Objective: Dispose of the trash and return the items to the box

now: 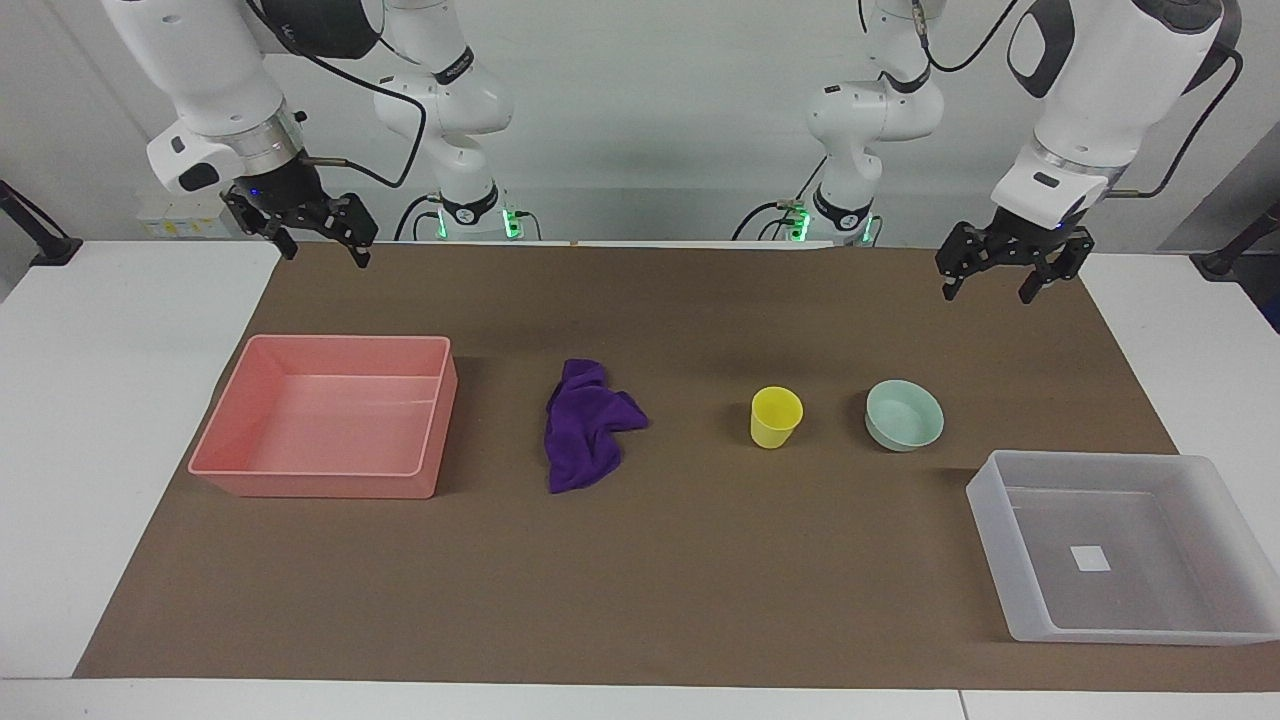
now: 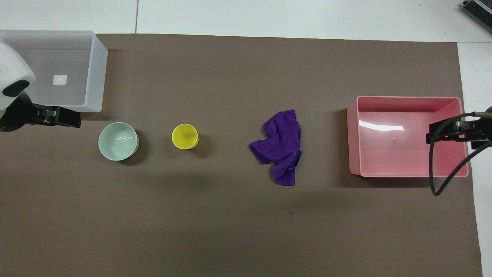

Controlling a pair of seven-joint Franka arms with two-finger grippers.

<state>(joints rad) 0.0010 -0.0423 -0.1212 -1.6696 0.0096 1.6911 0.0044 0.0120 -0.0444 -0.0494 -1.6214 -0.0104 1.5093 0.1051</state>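
Lying crumpled between the pink tray and cup, the cloth is best pinched at a raised fold; both the right gripper and left gripper are held up with fingers spread, nothing gripped.

On the mat that covers the table, four things lie in a row: the pink tray at the right arm's end, then the cloth, the cup and the bowl, each well apart from the next. The box sits at the left arm's end, farther from the robots than the bowl and near it, with a label on its floor. The right gripper hangs open high over the pink tray, and the left gripper hangs open about as high at its own end.
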